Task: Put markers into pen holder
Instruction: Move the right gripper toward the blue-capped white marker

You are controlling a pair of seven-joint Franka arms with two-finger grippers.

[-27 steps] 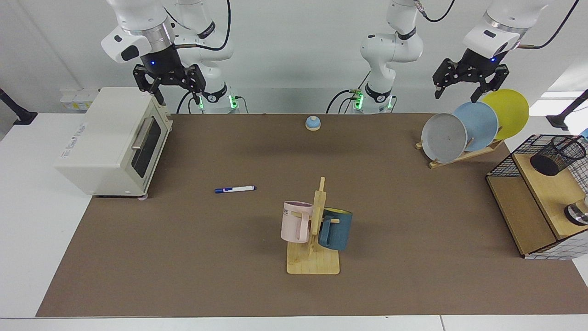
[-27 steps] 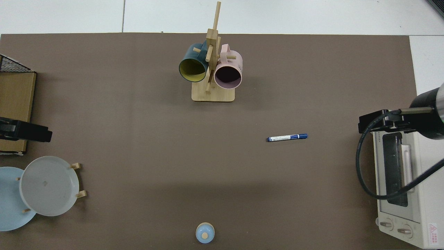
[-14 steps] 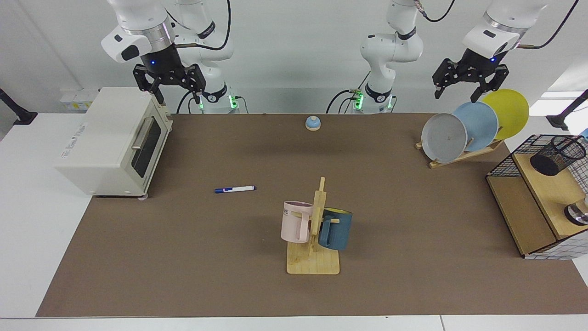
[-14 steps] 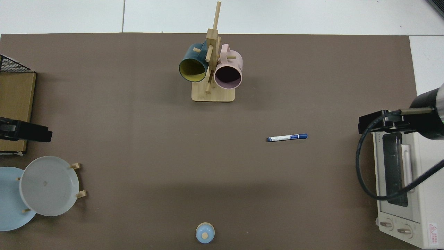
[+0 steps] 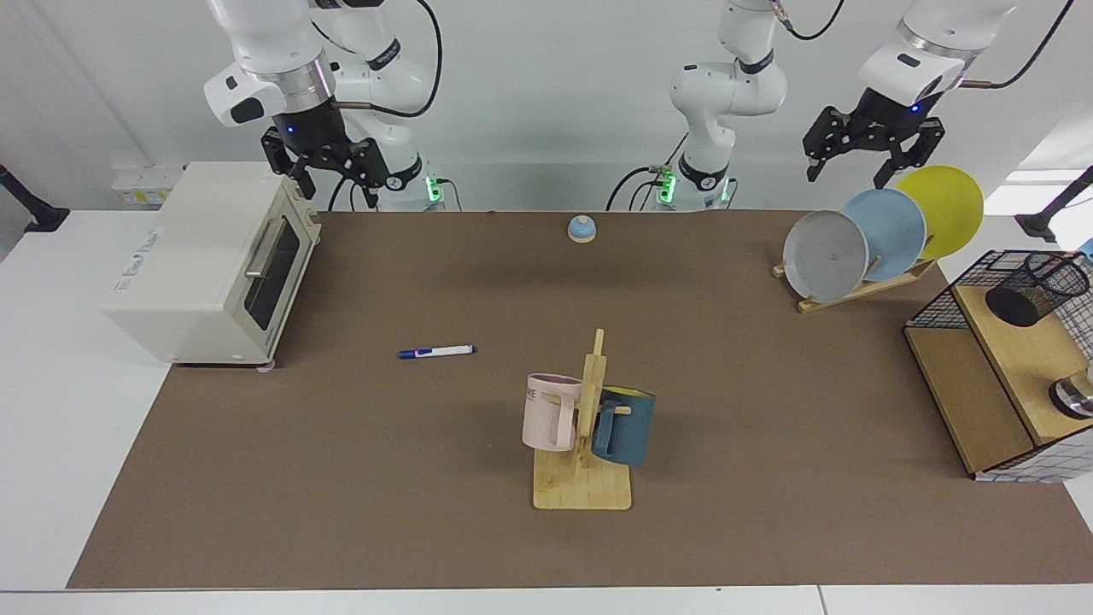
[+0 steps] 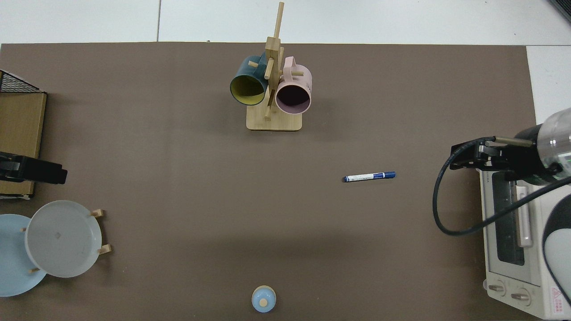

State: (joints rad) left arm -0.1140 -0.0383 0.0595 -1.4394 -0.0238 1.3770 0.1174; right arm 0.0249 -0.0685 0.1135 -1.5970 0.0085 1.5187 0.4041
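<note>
In the facing view, the right tool (image 5: 335,175) is seen raised beside the top edge of the toaster oven (image 5: 205,260), its fingers spread and nothing held. The marker (image 5: 436,351) lies flat on the desk (image 5: 341,478), well below that tool and nearer the camera, untouched. The left tool (image 5: 854,162) hangs released above the plate rack (image 5: 862,248); that arm is judged to be waiting. The pen holder (image 5: 1036,289) lies tilted on the wooden shelf of a wire basket (image 5: 935,307), below the left tool and far from the marker.

In the top view, the marker (image 6: 369,176) is shown alone on the desk (image 6: 178,178), with the right tool (image 6: 468,156) well apart from it, over the oven's edge. Only a dark part of the other arm is seen at the frame's border, and the pen holder is out of frame.

Several risks are judged. The slim barrel could roll or slip if it is pinched off-centre. A long carry or handover is required. The holder's tilted mouth could deflect the marker.
</note>
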